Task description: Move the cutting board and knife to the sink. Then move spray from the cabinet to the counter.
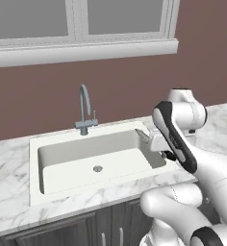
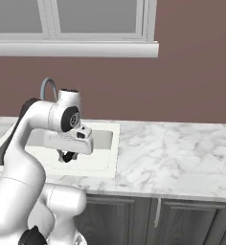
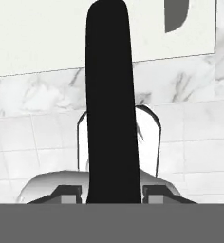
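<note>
- My fingers [image 3: 66,191] are closed on the black handle of the knife [image 3: 110,104]; in the hand view the handle rises straight up between the two tips.
- In the left base view my gripper [image 2: 67,156] hangs at the right end of the sink [image 2: 112,143], just over the basin.
- I judge that I am in the step of bringing the knife to the sink, and it is not yet released.
- The next move asks me to go lower over the basin floor and open the fingers, so the knife lies down flat and does not drop from height.
- The basin [image 1: 57,166] looks bare, with the faucet [image 1: 85,110] behind it; I see no cutting board inside.
- My arm is folded, the elbow high, the hand pointing down near the counter [image 2: 182,153].
</note>
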### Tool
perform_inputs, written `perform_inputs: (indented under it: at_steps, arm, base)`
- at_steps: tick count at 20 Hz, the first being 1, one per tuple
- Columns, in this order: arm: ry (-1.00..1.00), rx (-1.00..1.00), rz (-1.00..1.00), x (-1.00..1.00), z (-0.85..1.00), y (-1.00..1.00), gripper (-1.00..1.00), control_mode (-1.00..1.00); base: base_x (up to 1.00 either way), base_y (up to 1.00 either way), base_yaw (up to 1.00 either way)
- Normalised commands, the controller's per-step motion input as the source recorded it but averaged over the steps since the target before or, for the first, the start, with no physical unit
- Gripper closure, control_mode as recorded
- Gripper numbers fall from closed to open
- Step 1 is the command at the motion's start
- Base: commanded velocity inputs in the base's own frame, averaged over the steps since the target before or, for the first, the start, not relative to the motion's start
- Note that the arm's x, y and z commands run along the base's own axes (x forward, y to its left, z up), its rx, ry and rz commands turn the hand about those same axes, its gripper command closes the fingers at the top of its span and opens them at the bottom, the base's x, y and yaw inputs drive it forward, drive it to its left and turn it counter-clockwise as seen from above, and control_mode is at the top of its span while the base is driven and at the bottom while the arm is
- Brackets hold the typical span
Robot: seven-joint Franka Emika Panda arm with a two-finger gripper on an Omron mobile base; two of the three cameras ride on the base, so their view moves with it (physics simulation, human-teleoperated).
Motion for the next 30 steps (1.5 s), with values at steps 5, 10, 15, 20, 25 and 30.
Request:
perform_inputs:
  at_steps: [5,10,15,20,25,30]
  arm:
    - [0.20,-0.01,0.42,-0.08,0.00,0.00,1.00,-1.00]
    - [-0.01,0.00,0.06,0.00,0.00,-0.02,1.00,-1.00]
    - [0.00,0.00,0.39,-0.03,-0.02,-0.16,1.00,-1.00]
    - [-0.02,0.00,0.49,-0.20,0.00,-0.09,1.00,-1.00]
    - [-0.14,0.03,0.27,-0.05,0.00,-0.13,1.00,-1.00]
    - [-0.15,0.08,0.29,0.00,0.00,-0.03,1.00,-1.00]
  base:
    - [0.00,0.00,0.00]
    - [0.00,0.00,0.00]
    - [0.00,0.00,0.00]
    - [0.00,0.00,0.00]
    - [0.00,0.00,0.00]
    - [0.00,0.00,0.00]
